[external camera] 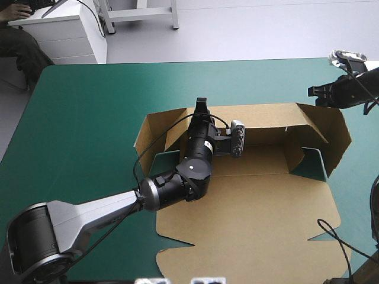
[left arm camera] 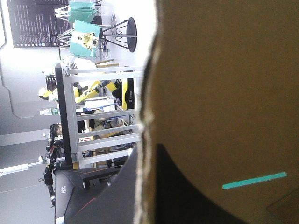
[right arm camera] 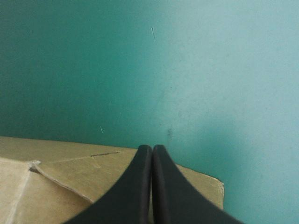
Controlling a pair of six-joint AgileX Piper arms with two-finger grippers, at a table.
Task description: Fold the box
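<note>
The brown box [external camera: 254, 219] lies in the middle of the table, its lid flat toward the near edge. Its back wall and side flaps are raised. My left gripper [external camera: 201, 105] reaches over the tray to the left part of the back wall. In the left wrist view the board's edge [left arm camera: 145, 93] runs between the black fingers [left arm camera: 187, 186], which are shut on it. My right gripper [external camera: 315, 92] hovers past the box's far right corner, shut and holding nothing. In the right wrist view its tips [right arm camera: 152, 148] meet over a box flap [right arm camera: 70, 172], with teal-green cover [right arm camera: 187, 70] ahead.
A white drawer cabinet [external camera: 65, 32] stands just beyond the table's far left corner. Teal-green cover [external camera: 83, 130] stretches left of the box and behind it to the far edge. The box's right flap [external camera: 337, 136] stands near the table's right edge.
</note>
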